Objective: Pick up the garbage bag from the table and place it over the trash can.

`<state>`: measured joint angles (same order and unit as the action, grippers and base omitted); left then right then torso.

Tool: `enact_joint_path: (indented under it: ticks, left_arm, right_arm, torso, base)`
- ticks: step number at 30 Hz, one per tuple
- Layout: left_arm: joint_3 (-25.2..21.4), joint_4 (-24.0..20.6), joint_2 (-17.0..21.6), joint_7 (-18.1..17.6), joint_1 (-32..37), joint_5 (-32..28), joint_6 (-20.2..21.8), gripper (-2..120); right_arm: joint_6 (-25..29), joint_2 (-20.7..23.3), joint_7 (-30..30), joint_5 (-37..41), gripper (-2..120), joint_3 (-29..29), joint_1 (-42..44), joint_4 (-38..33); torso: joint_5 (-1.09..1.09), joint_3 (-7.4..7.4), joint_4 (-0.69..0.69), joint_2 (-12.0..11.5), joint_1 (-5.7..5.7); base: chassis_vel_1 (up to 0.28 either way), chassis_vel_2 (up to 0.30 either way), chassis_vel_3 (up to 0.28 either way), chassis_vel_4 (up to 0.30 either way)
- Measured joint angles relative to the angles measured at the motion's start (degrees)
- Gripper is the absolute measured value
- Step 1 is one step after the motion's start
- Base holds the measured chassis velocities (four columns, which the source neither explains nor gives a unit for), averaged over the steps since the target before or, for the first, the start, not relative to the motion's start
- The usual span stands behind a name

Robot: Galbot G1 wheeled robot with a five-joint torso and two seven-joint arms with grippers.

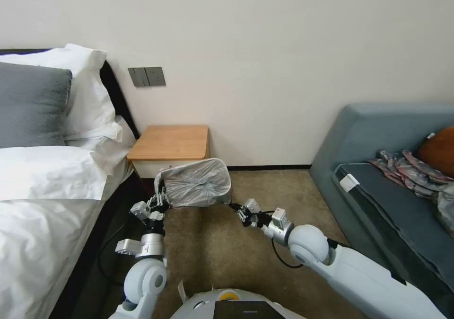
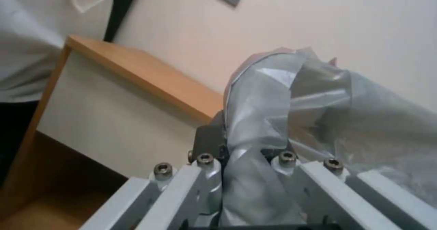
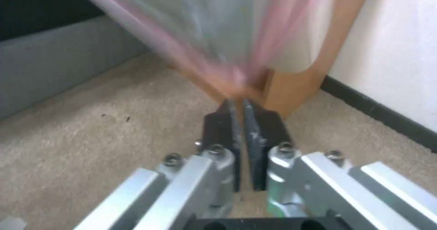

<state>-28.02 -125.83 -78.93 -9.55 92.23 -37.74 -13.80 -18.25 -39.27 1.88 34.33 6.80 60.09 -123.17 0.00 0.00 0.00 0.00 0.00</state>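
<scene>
On the carpet just before the desk (image 1: 170, 141), only the left gripper's fingers pinch the bag (image 1: 198, 182), stretched over the bin; seating remains.

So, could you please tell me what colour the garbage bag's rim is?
Pinkish-red, edging the thin translucent grey plastic garbage bag; clearest in the right wrist view.

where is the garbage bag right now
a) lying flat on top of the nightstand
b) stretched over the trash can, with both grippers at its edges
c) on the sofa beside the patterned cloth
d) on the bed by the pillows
b: in the head view the garbage bag covers the trash can in front of the table, with the left gripper shut on one edge and the right gripper just opening at the other.
</scene>
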Motion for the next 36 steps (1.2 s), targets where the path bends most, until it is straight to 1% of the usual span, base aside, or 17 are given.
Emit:
enact_joint_path:
  ticks: [1,2,5,6,8,10,12,18,19,21,24,27,29,30,32,33,36]
  left_arm:
    - [0.0,0.0,0.0,-0.2,-0.1,-0.3,0.1,7]
    - [0.0,0.0,0.0,-0.2,-0.1,-0.3,0.1,7]
    - [-0.1,-0.2,0.0,-0.5,-0.1,-0.6,0.3,7]
    - [-0.1,-0.2,0.0,-0.5,-0.1,-0.6,0.3,7]
    - [-0.1,-0.2,-0.1,-0.5,0.0,-0.6,0.4,7]
    - [-0.1,-0.2,-0.1,-0.5,0.0,-0.6,0.4,7]
    - [-0.4,0.0,-0.1,-0.5,0.0,-0.6,0.4,7]
    - [-1.1,0.9,-0.1,-0.6,-0.1,-3.0,0.6,7]
    - [-1.1,0.9,-0.1,-0.6,-0.1,-3.0,0.6,7]
    - [-1.4,1.4,-0.1,-0.3,-0.2,-4.2,0.8,7]
    - [-1.6,1.5,-0.1,0.1,-0.2,-5.7,1.0,7]
    - [-1.9,1.8,0.2,0.9,-0.5,-8.6,1.8,7]
    - [-1.9,1.9,0.2,1.0,-0.5,-8.8,1.9,7]
    - [-2.0,2.0,0.4,1.3,-0.7,-9.5,2.1,7]
    - [-2.5,2.0,0.8,2.2,-0.8,-11.7,3.2,7]
    - [-2.5,2.0,0.8,2.2,-0.8,-11.7,3.2,7]
    - [-2.8,1.7,1.4,3.0,-0.9,-13.3,3.8,7]
  right_arm:
    - [0.0,0.0,0.3,0.0,14,-0.4,0.6,-0.4]
    - [0.0,0.0,0.3,0.0,14,-0.4,0.6,-0.4]
    - [0.2,-0.2,0.5,-0.2,27,-0.8,1.7,-0.5]
    - [0.2,-0.2,0.5,-0.2,27,-0.8,1.7,-0.5]
    - [0.2,-0.3,0.5,-0.7,38,-1.2,2.6,-0.8]
    - [0.4,-0.3,0.5,-1.1,42,-1.6,3.1,-1.1]
    - [1.4,0.1,0.5,-1.4,51,-2.8,4.8,-2.0]
    - [6.2,-0.1,-4.1,-1.1,75,-9.6,15.6,-5.6]
    - [6.2,-0.1,-4.1,-1.1,75,-9.6,15.6,-5.6]
    - [8.6,-2.0,-3.9,-2.0,86,-13.5,19.9,-5.1]
    - [10.1,-4.2,-3.0,-1.6,94,-16.5,21.6,-4.3]
    - [10.1,-10.2,-2.3,7.4,100,-20.3,20.8,-3.8]
    - [9.9,-11.3,-2.1,9.9,100,-20.6,20.2,-3.7]
    - [9.8,-13.2,-2.2,14.3,100,-20.8,19.0,-3.6]
    - [9.0,-18.1,-4.4,27.8,100,-20.5,15.5,-3.7]
    - [9.0,-18.1,-4.4,27.8,100,-20.5,15.5,-3.7]
    - [8.6,-23.3,-6.5,41.7,100,-19.5,12.1,-2.9]
  torso:
    - [-0.01,0.00,0.00,0.0,0.00]
    - [-0.01,0.00,0.00,0.0,0.00]
    - [0.00,0.00,-0.01,0.0,0.00]
    - [0.00,0.00,-0.01,0.0,0.00]
    - [0.00,0.00,0.01,0.0,0.00]
    - [0.00,0.00,0.01,0.0,0.00]
    - [0.01,0.00,0.01,0.0,0.00]
    - [-0.01,0.00,-0.02,0.0,0.00]
    - [-0.01,0.00,-0.02,0.0,0.00]
    - [0.00,0.00,-0.02,0.0,0.00]
    - [-0.01,0.00,-0.02,0.0,0.00]
    - [-0.01,0.00,0.00,0.0,0.00]
    - [-0.01,0.00,0.00,0.0,0.00]
    - [-0.01,0.00,-0.01,0.0,0.00]
    - [-0.01,0.00,0.01,0.0,0.00]
    - [-0.01,0.00,0.01,0.0,0.00]
    - [-0.01,0.00,0.01,0.0,0.00]
  base:
    - [0.000,0.000,0.000,0.000]
    - [0.000,0.000,0.000,0.000]
    - [0.000,0.000,0.000,0.000]
    - [0.000,0.000,0.000,0.000]
    - [0.000,0.000,0.000,0.000]
    - [0.000,0.000,0.000,0.000]
    - [0.000,0.000,0.000,0.000]
    - [0.000,0.000,0.000,0.000]
    - [0.000,0.000,0.000,0.000]
    - [0.000,0.000,0.000,0.000]
    - [0.000,0.000,0.000,0.000]
    - [0.000,0.000,0.000,0.000]
    - [0.000,0.000,0.000,0.000]
    - [0.000,0.000,0.000,0.000]
    - [0.000,0.000,0.000,0.000]
    - [0.000,0.000,0.000,0.000]
    - [0.000,0.000,0.000,0.000]
